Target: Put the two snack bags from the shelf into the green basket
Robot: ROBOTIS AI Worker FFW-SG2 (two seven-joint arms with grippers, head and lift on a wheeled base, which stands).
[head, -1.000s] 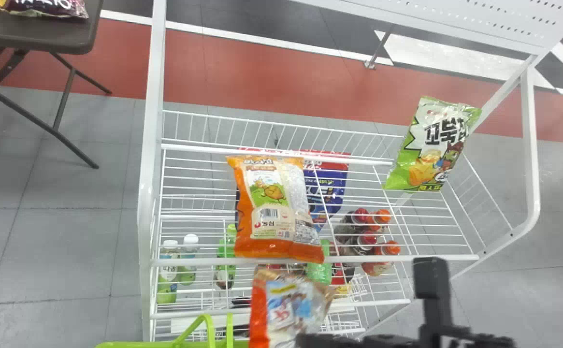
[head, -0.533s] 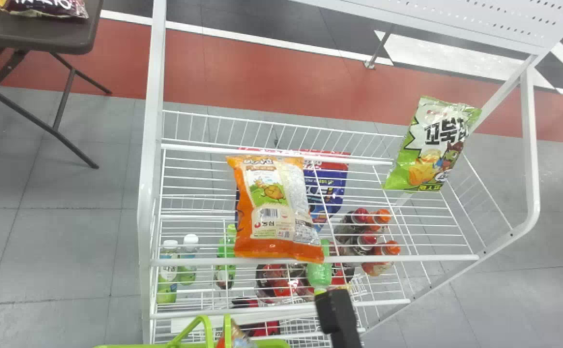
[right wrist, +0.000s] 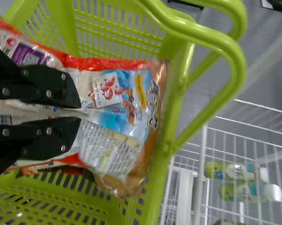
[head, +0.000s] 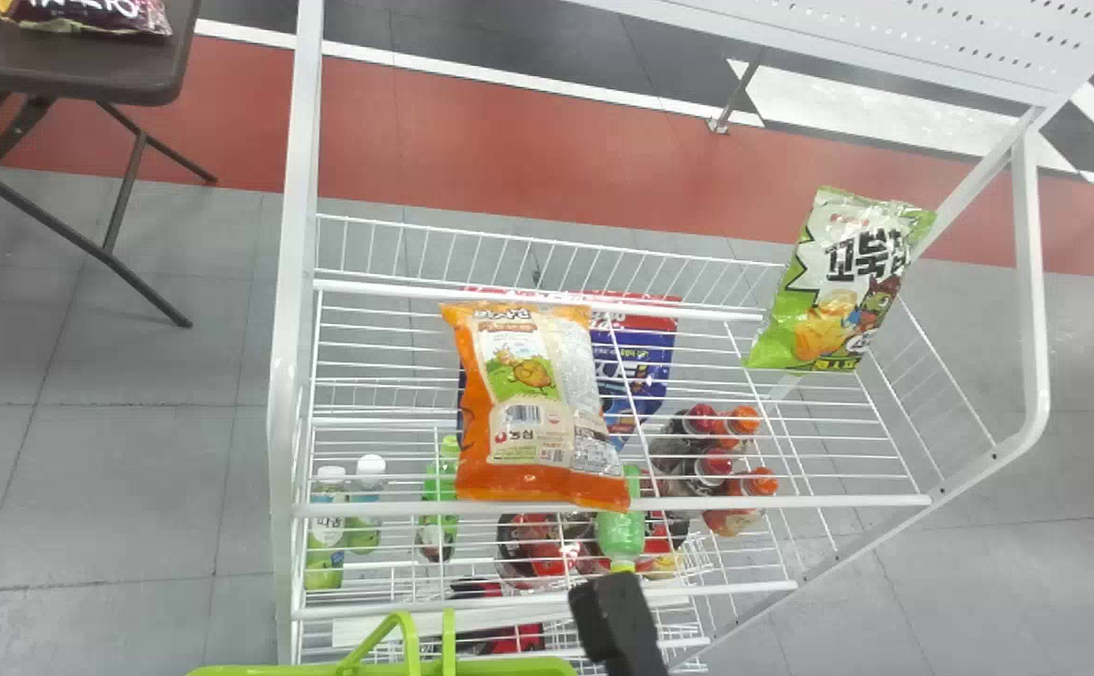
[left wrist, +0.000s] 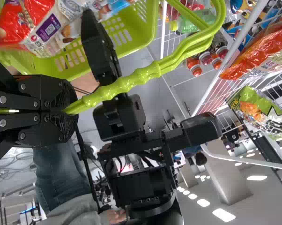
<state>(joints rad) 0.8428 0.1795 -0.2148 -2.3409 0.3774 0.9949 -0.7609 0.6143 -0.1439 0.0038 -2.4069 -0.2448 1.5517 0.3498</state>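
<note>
**Right gripper (right wrist: 80, 111) pinches a snack bag (right wrist: 115, 136); you're at the drop**

Head view: your right arm (head: 617, 620) slants in from the bottom edge; beyond it, an orange bag (head: 532, 404) lies on the shelf (head: 800, 502).

Left wrist view: your left gripper (left wrist: 68, 112) clamps the handle (left wrist: 127, 80).

Right wrist view: the green basket (right wrist: 174, 126) surrounds your pinched bag. Next, probably ease down and let go.

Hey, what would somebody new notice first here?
Probably the bright green basket, its handle pinched by the left gripper. Next, the right gripper holding a snack bag at the basket. Then the big orange bag on the white wire shelf.
</note>
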